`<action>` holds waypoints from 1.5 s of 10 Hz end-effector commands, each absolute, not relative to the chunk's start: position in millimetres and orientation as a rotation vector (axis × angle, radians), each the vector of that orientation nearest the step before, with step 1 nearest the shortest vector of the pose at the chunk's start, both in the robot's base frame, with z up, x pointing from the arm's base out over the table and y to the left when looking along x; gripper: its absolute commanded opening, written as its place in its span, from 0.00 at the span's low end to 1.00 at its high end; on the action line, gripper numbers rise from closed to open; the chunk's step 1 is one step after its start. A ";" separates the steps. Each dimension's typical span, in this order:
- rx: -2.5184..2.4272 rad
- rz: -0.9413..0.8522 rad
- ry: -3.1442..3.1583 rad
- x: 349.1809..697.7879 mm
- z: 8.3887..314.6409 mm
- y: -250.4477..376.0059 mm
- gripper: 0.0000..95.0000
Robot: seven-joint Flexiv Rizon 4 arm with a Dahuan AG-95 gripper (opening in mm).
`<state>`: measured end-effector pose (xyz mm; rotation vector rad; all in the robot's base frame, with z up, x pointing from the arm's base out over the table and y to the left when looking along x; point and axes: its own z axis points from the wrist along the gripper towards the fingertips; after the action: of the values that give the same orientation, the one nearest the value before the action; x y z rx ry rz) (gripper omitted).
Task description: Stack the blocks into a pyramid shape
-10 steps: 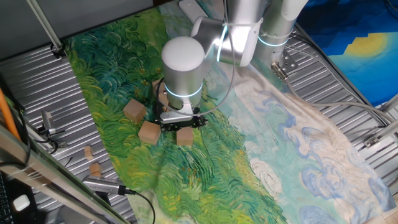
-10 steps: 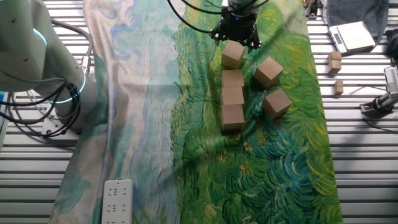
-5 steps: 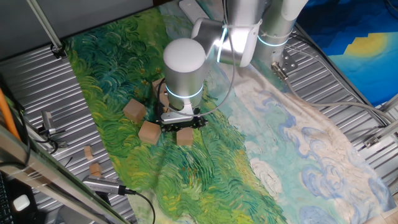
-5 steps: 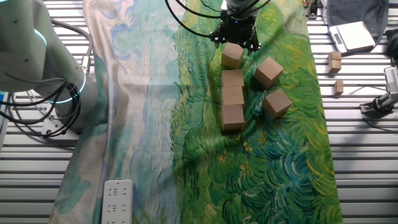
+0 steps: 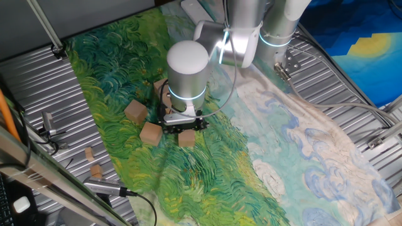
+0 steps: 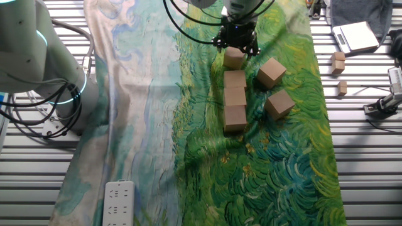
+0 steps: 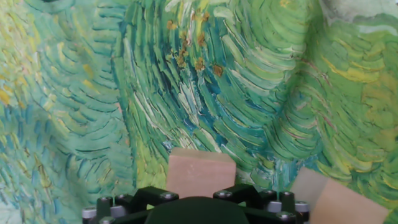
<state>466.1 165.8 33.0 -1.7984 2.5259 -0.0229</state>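
Here the gripper (image 6: 235, 45) hangs right over one block (image 6: 234, 58) at the far end of the painted cloth (image 6: 157, 125), its black fingers down either side of the cube. Whether they press on the wood or stand just clear, I cannot tell. In the hand view the same block (image 7: 201, 172) fills the lower middle, with another block's corner (image 7: 336, 202) at about four o'clock of it.

From the other fixed view, three blocks (image 6: 235, 100) lie touching in a straight row at six o'clock of the gripper. Two more sit apart: one (image 6: 271, 72) at three o'clock of the row's top, one (image 6: 279, 104) at three o'clock of its lower end. Two small wooden bits (image 6: 339, 63) rest on the metal table (image 6: 364, 157), beyond the cloth's edge.
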 end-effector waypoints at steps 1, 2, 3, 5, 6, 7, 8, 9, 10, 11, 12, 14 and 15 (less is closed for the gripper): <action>-1.736 -0.037 2.554 466.5 32.1 165.3 0.00; -1.725 -0.036 2.563 466.5 32.1 165.3 0.00; -1.705 -0.038 2.580 466.5 32.3 165.3 0.00; -1.706 -0.042 2.580 466.5 32.3 165.3 0.00; -1.698 -0.044 2.589 466.6 33.1 165.4 0.00; -1.692 -0.035 2.602 467.0 35.2 166.0 0.00; -1.698 -0.021 2.616 467.5 40.0 166.8 0.00; -1.715 -0.013 2.621 468.3 48.1 167.5 0.00; -1.732 -0.012 2.625 468.6 56.7 167.6 0.00; -1.749 -0.013 2.625 467.6 70.2 168.6 0.00; -1.776 -0.019 2.611 463.4 80.6 167.9 0.00; -1.853 -0.038 2.567 449.8 89.6 155.5 0.00; -1.880 -0.038 2.551 445.0 92.4 148.8 0.00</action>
<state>446.5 149.9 90.8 -1.8615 2.5588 -0.0397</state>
